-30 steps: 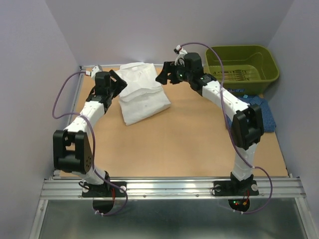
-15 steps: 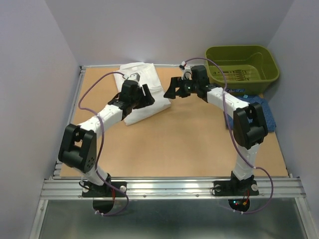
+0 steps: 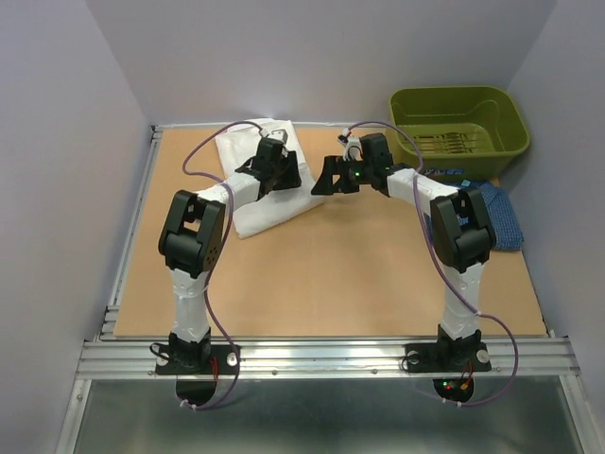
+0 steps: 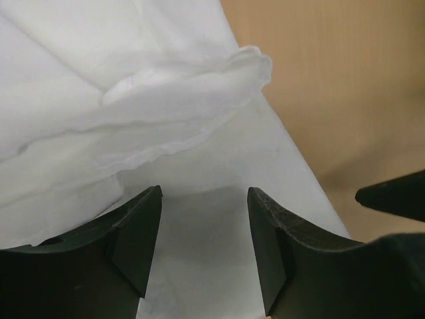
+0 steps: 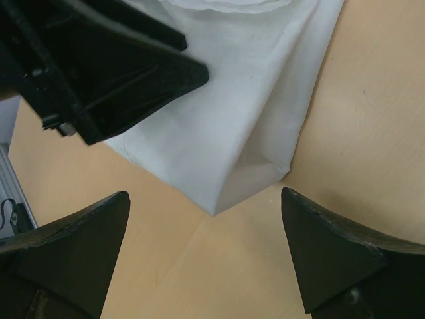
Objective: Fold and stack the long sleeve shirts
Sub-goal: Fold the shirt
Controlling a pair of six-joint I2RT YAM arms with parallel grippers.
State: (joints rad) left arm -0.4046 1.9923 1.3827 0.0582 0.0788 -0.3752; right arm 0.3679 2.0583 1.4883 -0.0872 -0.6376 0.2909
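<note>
Folded white shirt (image 4: 133, 119) far-left on worktop (image 3: 331, 274), directly under left tool (image 4: 204, 193), jaws parted, gripping nothing. Right tool (image 5: 204, 196) spread wide, empty, over its right corner. Blue shirt (image 3: 506, 218) at right edge.

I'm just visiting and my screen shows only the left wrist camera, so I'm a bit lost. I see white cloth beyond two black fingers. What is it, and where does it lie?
Observer: It is a folded white shirt, lying toward the far left of the table.
Visitor: And the black tip at my right edge?
Observer: Probably the right arm's fingers, spread wide at a corner of that shirt and gripping nothing.
Visitor: Is there another shirt?
Observer: Yes, a dark blue shirt lies at the table's right edge, next to a green bin.
</note>
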